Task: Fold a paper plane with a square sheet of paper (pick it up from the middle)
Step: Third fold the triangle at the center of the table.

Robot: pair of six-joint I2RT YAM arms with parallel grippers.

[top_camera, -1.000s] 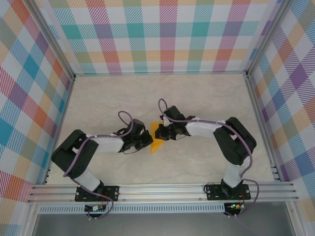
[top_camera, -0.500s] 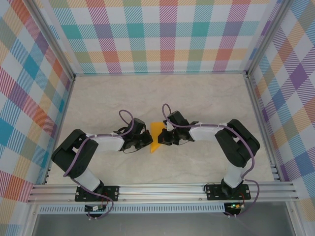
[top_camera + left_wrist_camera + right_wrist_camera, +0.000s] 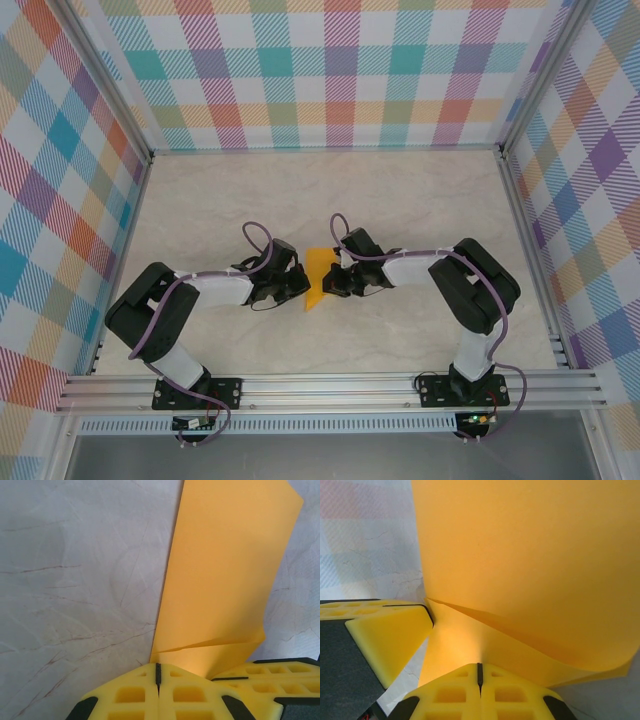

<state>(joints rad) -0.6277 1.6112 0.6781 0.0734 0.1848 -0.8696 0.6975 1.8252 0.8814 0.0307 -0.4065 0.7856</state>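
Two arms bent inward; left gripper (image 3: 158, 669), right gripper (image 3: 480, 669) pressing on paper (image 3: 318, 272).

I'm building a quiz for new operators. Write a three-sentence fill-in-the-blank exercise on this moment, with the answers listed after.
1. The left gripper is ___ on the orange-yellow paper.
2. In the top view, the paper sits ___ the left gripper and the right gripper.
3. The right gripper's fingers are coloured ___.

Missing words: shut; between; yellow
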